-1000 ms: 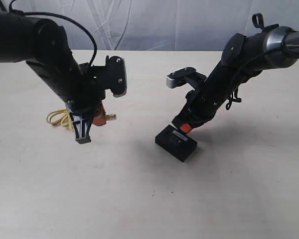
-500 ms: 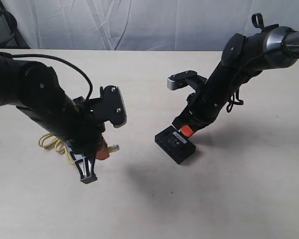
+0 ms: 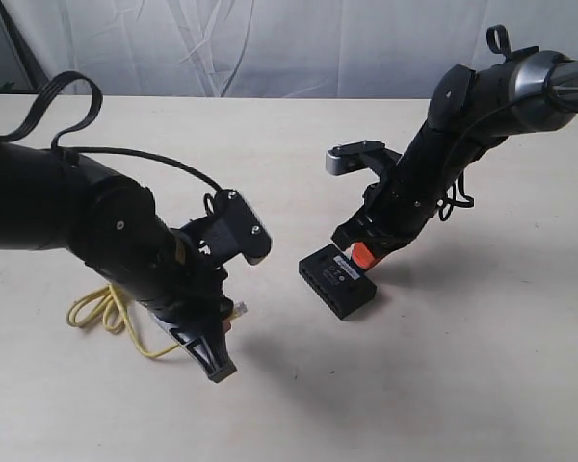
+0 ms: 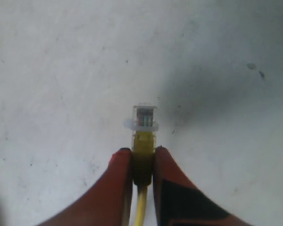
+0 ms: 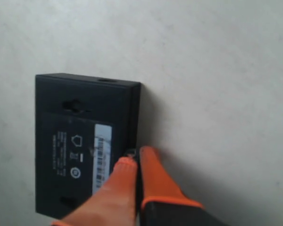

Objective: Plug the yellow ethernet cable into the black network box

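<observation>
Pale, bare worktop (image 3: 414,404) under even light, white drape (image 3: 270,48) hung behind the far edge.

Nearest the front edge, toward the left: left claw (image 4: 142,153), almost closed and pinched on the yellow ethernet cable (image 3: 96,310) just behind its clear plug (image 4: 145,117). Gripped that close, presumably, to keep the plug stiff and jutting free of the fingertips (image 4: 122,162), ready to lead into a port. Seemingly held clear of the worktop, plug aimed toward the middle. Behind the claw, the slack in a loose loop on the worktop near the left edge; no pull against the grip, as far as can be judged.

Further in, about the middle and slightly right: the black network box (image 3: 337,281), flat on the worktop, pale label (image 5: 101,160) up, well apart from the plug. Small openings seemingly on the side turned toward the left claw; too small to be sure.

Beyond it, reaching in from the far right: right claw (image 5: 136,157), fully closed with nothing between the fingers, tips down at the box's far edge. Most likely there as a brace, to stop the light box sliding under the push of insertion.

Stage, by judgement: cable in hand, box pinned, approach and insertion not yet done. Next: lining the plug square with a port, latch tab the right way round; otherwise a skid off the casing, or a box twisting under the tips.
</observation>
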Available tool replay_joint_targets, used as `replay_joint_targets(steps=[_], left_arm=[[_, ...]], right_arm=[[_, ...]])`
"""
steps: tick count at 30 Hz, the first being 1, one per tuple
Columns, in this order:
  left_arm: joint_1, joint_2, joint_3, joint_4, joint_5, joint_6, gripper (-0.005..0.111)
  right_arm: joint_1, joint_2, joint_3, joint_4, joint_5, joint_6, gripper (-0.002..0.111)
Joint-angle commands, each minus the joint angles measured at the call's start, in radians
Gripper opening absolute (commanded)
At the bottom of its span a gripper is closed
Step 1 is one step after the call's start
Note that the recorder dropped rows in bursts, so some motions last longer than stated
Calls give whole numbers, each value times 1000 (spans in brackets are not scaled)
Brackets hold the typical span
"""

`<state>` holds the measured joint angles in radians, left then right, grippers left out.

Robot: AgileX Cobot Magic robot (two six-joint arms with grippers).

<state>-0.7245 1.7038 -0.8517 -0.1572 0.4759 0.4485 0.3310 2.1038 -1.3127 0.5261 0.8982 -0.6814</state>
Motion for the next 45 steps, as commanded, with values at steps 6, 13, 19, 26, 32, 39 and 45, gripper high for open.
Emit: replay_joint_targets(steps=[6, 13, 19, 26, 32, 39, 45], left_arm=[[-38, 36, 4, -25, -85, 32, 0], [-47, 87, -50, -33, -87, 67, 0], [-47, 182, -166, -6, -4, 67, 0], [-47, 251, -243, 9, 21, 57, 0], [-47, 280, -275, 19, 16, 21, 0], [-47, 294, -275, 24, 16, 23, 0], [-47, 294, -275, 24, 14, 23, 0]], right_arm=[[-5, -2, 2, 3, 19, 80, -1], [-5, -2, 2, 38, 38, 80, -1], [-5, -2, 2, 38, 27, 80, -1], [-5, -2, 2, 38, 11, 80, -1], [-5, -2, 2, 48, 13, 70, -1], [-5, -2, 2, 42, 11, -170, -1], [-5, -2, 2, -6, 34, -496, -1]])
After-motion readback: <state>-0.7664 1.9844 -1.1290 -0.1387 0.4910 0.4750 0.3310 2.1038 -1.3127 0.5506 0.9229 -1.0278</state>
